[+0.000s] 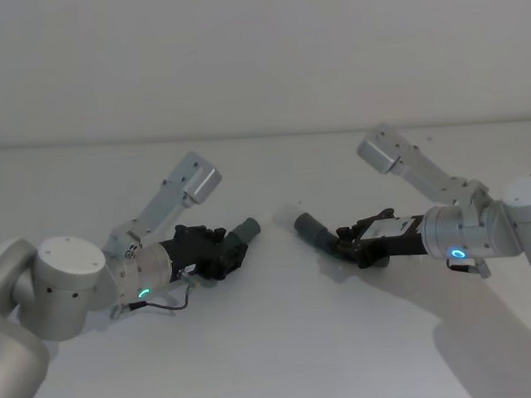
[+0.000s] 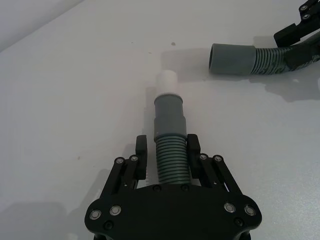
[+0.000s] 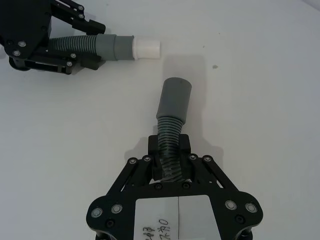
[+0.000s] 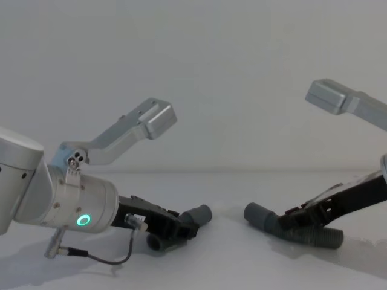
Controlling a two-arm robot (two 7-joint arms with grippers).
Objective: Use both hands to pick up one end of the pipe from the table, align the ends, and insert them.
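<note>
White matte counter (image 1: 286,361) lies under both arms, which sit low and face each other. On the left, the left gripper (image 2: 167,145) has its fingers open around the ribbed body of a dark grey hose piece (image 2: 171,165). Its smooth cuff (image 2: 169,112) ends in a white tip (image 2: 166,81). Opposite, the right gripper (image 3: 170,147) clamps its fingers on the other hose piece (image 3: 169,132), just behind that one's plain grey cuff (image 3: 174,97). The two cuffs point at each other near the counter's middle, with a gap between them.
</note>
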